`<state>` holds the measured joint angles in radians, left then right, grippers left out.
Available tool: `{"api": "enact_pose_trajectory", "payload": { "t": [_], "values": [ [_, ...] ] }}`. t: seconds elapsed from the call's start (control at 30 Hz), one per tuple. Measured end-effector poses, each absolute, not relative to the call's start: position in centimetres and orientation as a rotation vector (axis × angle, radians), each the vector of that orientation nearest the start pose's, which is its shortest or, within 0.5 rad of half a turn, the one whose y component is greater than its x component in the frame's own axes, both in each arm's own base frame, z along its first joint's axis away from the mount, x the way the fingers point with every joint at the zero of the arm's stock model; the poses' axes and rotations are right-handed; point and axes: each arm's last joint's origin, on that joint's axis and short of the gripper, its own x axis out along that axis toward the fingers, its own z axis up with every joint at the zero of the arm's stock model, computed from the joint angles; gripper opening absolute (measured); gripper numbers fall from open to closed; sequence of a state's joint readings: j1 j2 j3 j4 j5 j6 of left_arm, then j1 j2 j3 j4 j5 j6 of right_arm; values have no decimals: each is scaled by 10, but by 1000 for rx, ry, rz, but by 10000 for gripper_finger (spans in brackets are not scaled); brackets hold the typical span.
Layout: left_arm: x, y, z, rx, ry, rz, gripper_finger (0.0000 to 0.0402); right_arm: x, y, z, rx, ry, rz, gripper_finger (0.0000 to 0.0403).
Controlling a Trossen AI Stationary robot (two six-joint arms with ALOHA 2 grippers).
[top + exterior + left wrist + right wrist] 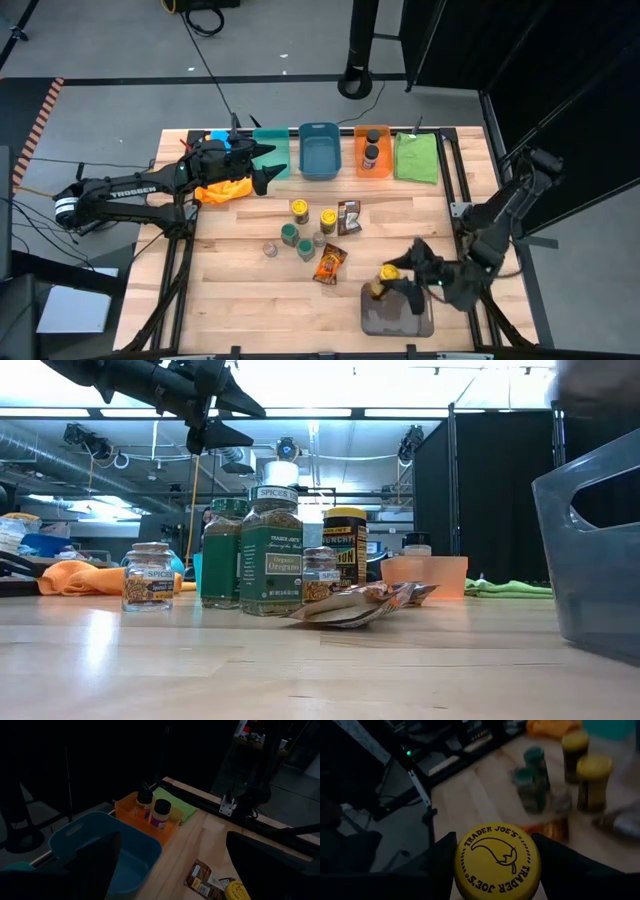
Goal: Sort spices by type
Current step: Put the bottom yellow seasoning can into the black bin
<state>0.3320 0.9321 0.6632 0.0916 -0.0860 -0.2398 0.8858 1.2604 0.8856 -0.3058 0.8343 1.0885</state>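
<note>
My right gripper (397, 276) is shut on a jar with a yellow lid (497, 860), at the far left corner of the grey tray (400, 318). My left gripper (266, 166) hangs open and empty above the table near the teal bin (272, 150); the low view shows it high up (215, 415). Mid-table stand two yellow-lidded jars (299, 210) (327, 218), two green-lidded jars (289, 233) (305, 249) and two grey-lidded jars (270, 249) (319, 240). A brown packet (348, 215) and an orange packet (330, 263) lie flat. Two more jars (154, 809) stand in the orange bin (372, 152). My right gripper pinches the jar between its two fingers (440, 857), one on each side just under the yellow lid (470, 870). The fingers come roughly level from the table's right side. The jar stands upright; its base is lifted clear of the table and the tray.
Along the far edge sit the teal bin, a blue bin (320, 150), the orange bin and a green cloth (416, 158). An orange cloth (222, 190) lies under the left arm. Bare wood lies at the near left of the table.
</note>
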Motion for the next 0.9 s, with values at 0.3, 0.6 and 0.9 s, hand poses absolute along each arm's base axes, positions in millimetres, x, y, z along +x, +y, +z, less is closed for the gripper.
{"api": "enact_pose_trajectory", "payload": {
  "t": [0.3, 0.6, 0.9],
  "values": [
    [197, 71, 291, -255, 124, 457, 369, 153, 201, 248, 661, 501, -227, 236],
    [197, 72, 291, -253, 123, 476, 369, 131, 200, 232, 666, 664, -307, 236],
    [197, 72, 291, -251, 120, 499, 369, 133, 210, 208, 584, 722, -365, 236]
  ]
}}
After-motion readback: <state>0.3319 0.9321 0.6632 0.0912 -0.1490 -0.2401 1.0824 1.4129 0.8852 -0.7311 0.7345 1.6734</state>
